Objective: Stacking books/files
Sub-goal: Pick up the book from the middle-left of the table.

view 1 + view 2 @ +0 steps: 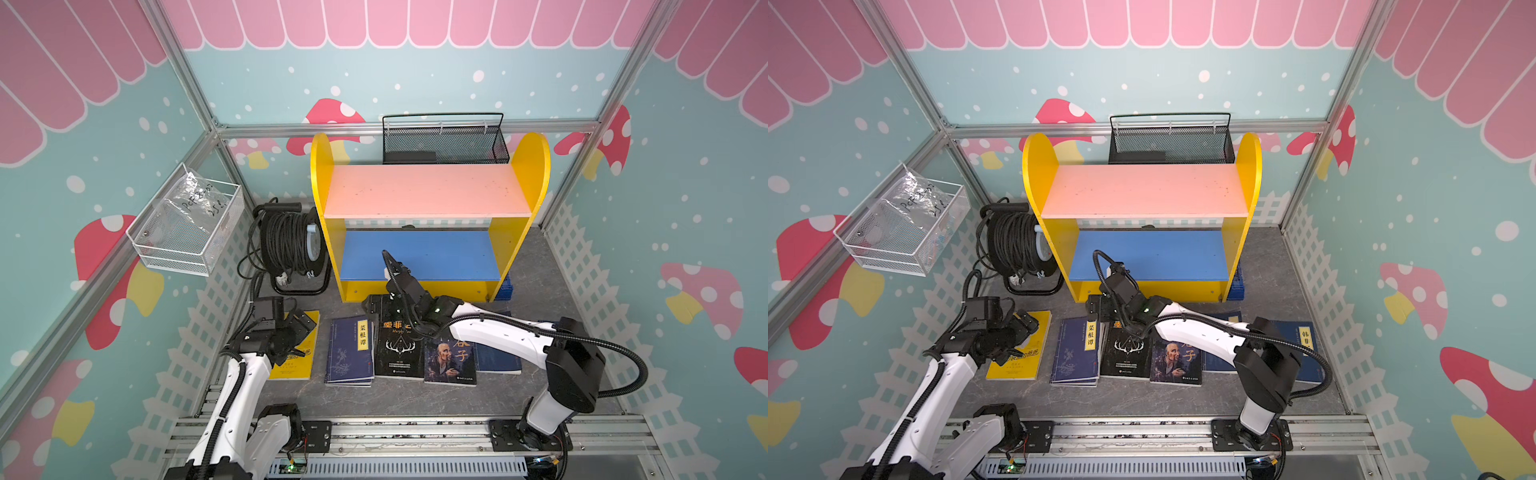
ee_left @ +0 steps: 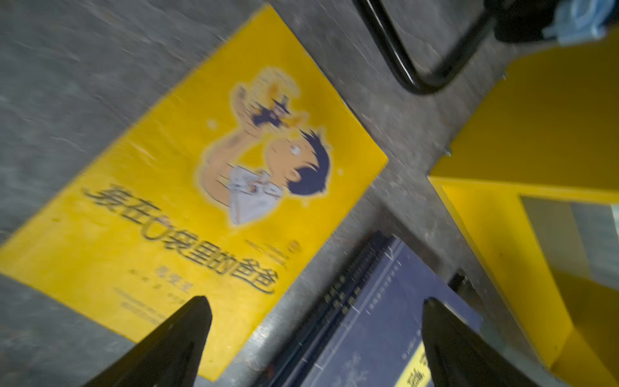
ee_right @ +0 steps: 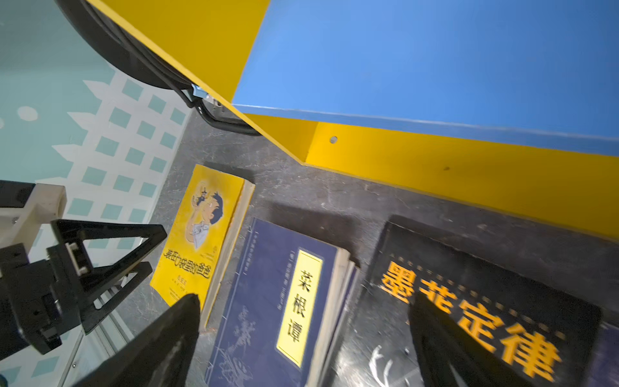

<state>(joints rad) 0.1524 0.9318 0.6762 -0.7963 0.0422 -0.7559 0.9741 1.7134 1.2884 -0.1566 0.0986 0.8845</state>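
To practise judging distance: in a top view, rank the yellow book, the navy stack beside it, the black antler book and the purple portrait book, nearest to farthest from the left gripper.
1. yellow book: directly under the left gripper.
2. navy stack: next along the row.
3. black antler book: mid-row.
4. purple portrait book: farthest along the row.

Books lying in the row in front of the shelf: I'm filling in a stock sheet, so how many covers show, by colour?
Yellow book: 1
Black book: 1
Purple book: 1
Navy books: 3. A small pile counted once, one beside the purple book, one at the row's end
Total: 6
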